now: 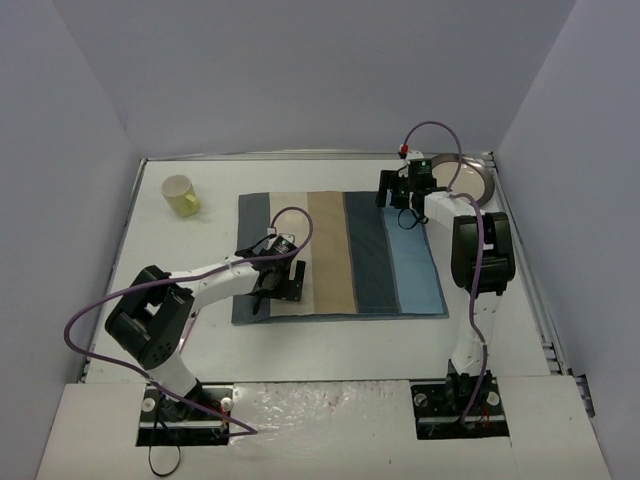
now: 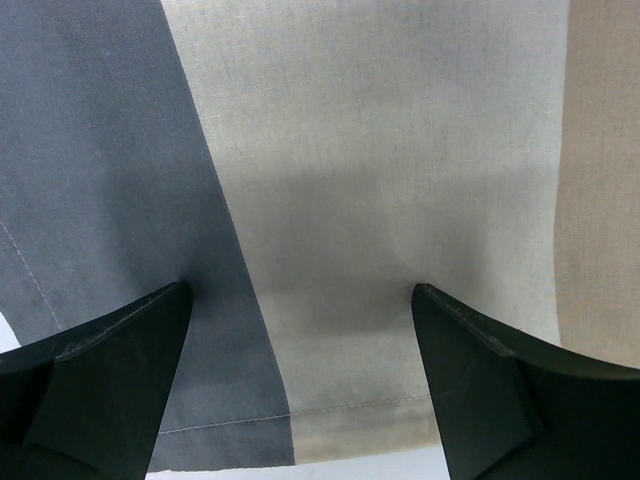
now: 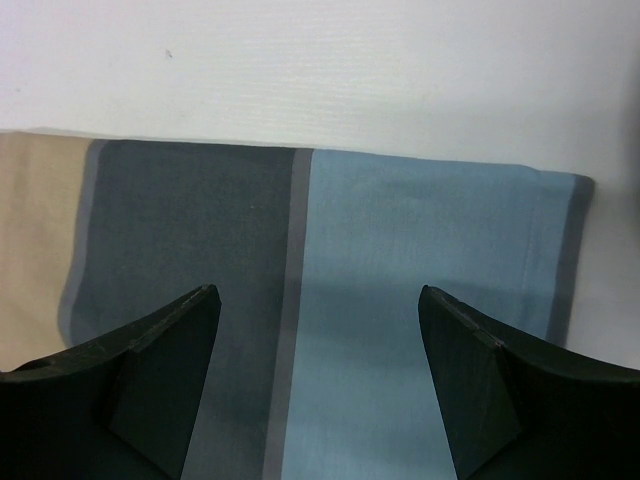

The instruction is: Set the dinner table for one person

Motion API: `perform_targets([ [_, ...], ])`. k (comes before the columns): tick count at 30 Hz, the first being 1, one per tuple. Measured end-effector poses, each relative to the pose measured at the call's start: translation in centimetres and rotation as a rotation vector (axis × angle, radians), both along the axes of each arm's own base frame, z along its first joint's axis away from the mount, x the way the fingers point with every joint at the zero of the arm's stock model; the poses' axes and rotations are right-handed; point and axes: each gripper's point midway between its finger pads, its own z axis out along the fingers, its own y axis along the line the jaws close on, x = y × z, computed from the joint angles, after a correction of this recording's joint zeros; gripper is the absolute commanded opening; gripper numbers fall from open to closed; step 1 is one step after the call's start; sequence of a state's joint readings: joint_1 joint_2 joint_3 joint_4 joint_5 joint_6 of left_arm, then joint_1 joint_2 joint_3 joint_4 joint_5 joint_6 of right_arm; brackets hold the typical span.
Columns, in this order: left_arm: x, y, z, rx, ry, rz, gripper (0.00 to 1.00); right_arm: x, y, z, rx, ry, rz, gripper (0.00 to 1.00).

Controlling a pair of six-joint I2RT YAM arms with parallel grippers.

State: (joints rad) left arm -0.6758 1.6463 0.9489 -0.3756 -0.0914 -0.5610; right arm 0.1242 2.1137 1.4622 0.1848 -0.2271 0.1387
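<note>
The white dinner table (image 1: 330, 345) carries a striped blue-and-beige placemat (image 1: 340, 255) at its middle. My left gripper (image 1: 280, 289) is open and empty, low over the mat's near-left part. In the left wrist view (image 2: 300, 300) its jaws straddle the grey and beige stripes (image 2: 330, 200) just inside the stitched hem. My right gripper (image 1: 403, 192) is open and empty over the mat's far-right part. In the right wrist view (image 3: 315, 300) its jaws stand over the dark and light blue stripes (image 3: 400, 250), with bare table (image 3: 320, 70) beyond the mat's edge.
A yellow cup (image 1: 181, 195) stands at the back left of the table. A grey plate (image 1: 468, 176) lies at the back right corner, just behind the right wrist. Lavender-grey panels wall the table on three sides.
</note>
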Motion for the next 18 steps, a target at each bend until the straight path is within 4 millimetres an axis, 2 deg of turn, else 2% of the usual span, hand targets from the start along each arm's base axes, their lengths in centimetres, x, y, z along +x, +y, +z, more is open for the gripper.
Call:
perform_targets([
  [4, 0.0, 0.1, 0.0, -0.001, -0.01, 0.007, 0.88, 0.5, 0.0, -2.5, -0.006, 0.032, 0.007, 0.77],
  [10, 0.0, 0.4, -0.1, 0.003, -0.012, 0.031, 0.88, 2.5, -0.4, -2.4, 0.002, 0.004, 0.003, 0.78],
  [18, 0.0, 0.8, -0.2, 0.005, -0.022, 0.06, 0.88, 3.9, -1.7, -2.4, 0.002, -0.008, -0.022, 0.78],
])
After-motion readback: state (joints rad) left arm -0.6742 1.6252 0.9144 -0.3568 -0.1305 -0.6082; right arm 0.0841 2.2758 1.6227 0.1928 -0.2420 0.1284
